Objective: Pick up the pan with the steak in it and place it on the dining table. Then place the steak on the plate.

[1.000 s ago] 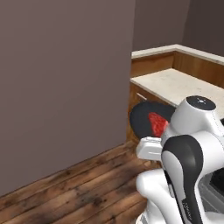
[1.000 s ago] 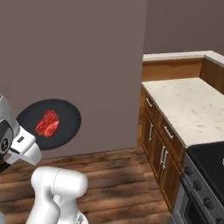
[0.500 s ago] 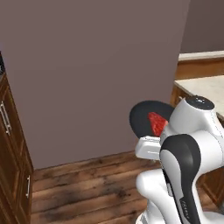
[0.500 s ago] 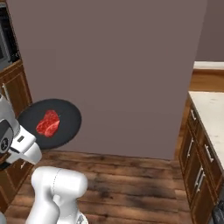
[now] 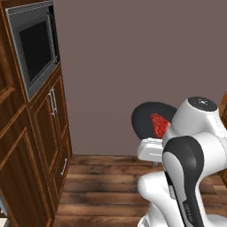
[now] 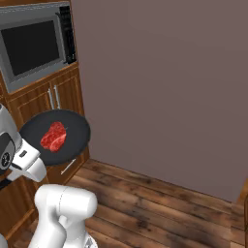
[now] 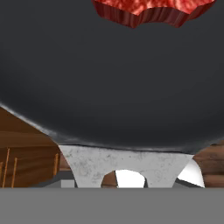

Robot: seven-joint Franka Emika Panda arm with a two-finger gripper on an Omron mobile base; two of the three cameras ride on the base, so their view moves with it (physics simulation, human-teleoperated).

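Above the wooden floor [image 6: 160,213], the jaws grip the pan's [image 6: 72,133] handle, steak [image 6: 53,136] aboard; tabletop placement and plating remain.

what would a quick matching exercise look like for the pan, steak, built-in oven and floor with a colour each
Things:
1. pan
2. steak
3. built-in oven
4. floor

Colours:
A. brown wood planks
B. red
C. grey frame with a dark window
D. black

Pairs: 1-D, 2-B, 3-C, 4-A
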